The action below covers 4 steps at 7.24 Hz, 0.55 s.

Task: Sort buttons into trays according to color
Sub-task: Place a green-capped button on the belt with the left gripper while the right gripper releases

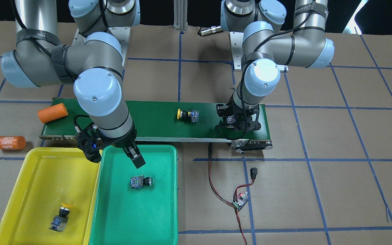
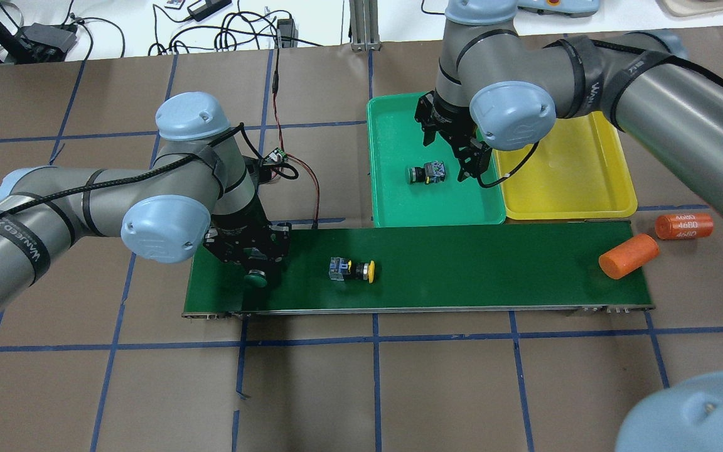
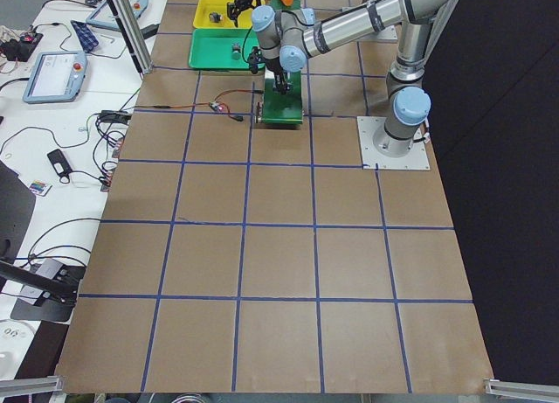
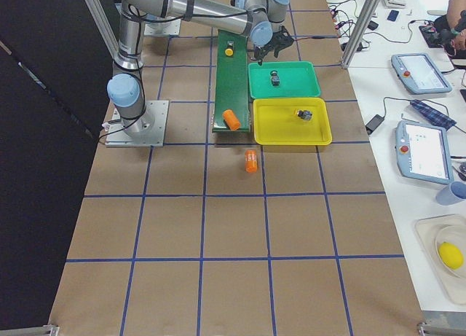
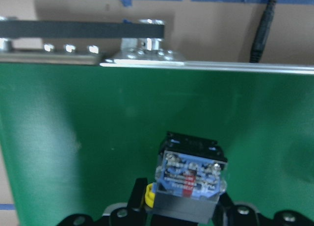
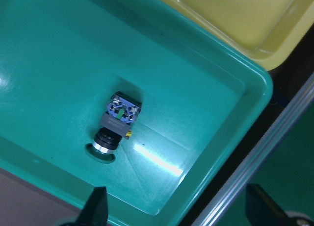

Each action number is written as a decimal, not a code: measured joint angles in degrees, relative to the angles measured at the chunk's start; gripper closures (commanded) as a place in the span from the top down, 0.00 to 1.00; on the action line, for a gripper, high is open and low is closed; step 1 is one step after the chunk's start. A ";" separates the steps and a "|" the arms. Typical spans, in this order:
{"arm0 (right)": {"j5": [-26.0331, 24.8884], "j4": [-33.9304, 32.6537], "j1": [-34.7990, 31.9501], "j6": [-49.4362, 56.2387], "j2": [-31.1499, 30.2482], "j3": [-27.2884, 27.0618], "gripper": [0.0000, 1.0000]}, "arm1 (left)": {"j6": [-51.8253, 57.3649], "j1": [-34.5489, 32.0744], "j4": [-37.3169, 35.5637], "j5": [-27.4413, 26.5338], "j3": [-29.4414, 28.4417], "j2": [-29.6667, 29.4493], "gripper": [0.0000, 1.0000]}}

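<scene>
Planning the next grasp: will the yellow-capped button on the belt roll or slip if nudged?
The yellow button lies sideways on the conveyor belt; its boxy switch block probably stops rolling, so it may pivot. It looks rigid, likely light. The rounded cap may slip; the block's flat faces seem easier to grip.

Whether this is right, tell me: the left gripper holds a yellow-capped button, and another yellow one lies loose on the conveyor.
Not quite: overhead exterior shows the left gripper holds a green-capped button. The yellow button does lie loose on the conveyor.
</scene>
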<state>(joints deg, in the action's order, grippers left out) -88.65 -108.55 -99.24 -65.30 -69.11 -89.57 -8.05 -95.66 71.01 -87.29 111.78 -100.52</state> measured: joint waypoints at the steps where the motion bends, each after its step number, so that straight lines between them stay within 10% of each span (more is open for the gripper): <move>1: -0.21 2.73 0.43 0.05 -1.54 -0.20 1.00 | -0.26 -0.18 -0.37 -0.03 -0.35 0.53 1.00; 4: -0.02 7.87 0.76 -0.71 -3.78 -0.41 1.00 | 1.66 2.39 4.33 -0.26 -9.58 3.42 1.00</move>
<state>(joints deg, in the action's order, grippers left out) -88.67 -100.68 -98.48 -66.00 -72.89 -89.98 -6.39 -93.27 75.34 -87.55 102.20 -97.09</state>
